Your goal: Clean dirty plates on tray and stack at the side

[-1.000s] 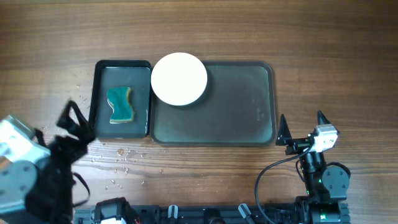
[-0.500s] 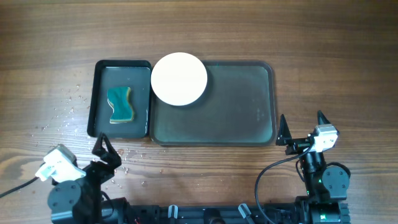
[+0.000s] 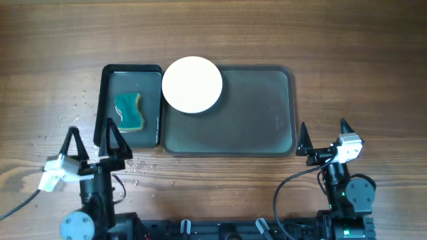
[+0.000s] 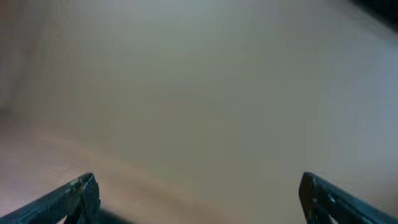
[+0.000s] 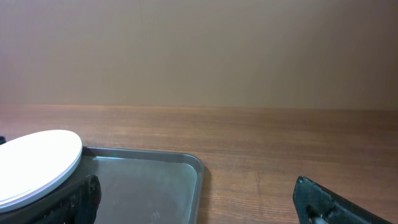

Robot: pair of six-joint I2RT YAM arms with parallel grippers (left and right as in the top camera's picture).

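Observation:
White plates [image 3: 192, 84] lie as one round stack at the far left end of the grey-green tray [image 3: 260, 113], overlapping its rim; no smear shows on top. The stack also shows at the left of the right wrist view [image 5: 34, 165], with the tray's corner [image 5: 186, 168] beside it. My left gripper [image 3: 93, 143] is open and empty near the front edge, just in front of the small black tray. Its wrist view is blurred, with only the fingertips [image 4: 199, 193] showing. My right gripper [image 3: 325, 137] is open and empty, right of the tray's near right corner.
A smaller black tray [image 3: 108, 107] left of the grey-green tray holds a teal sponge [image 3: 129, 112]. Water droplets [image 3: 73, 113] speckle the wood left of and in front of it. Bare wooden table lies beyond and to the right of the trays.
My left arm has swung from the far left edge in toward the front, and its gripper now points up at the black tray. The right arm and plates have not moved.

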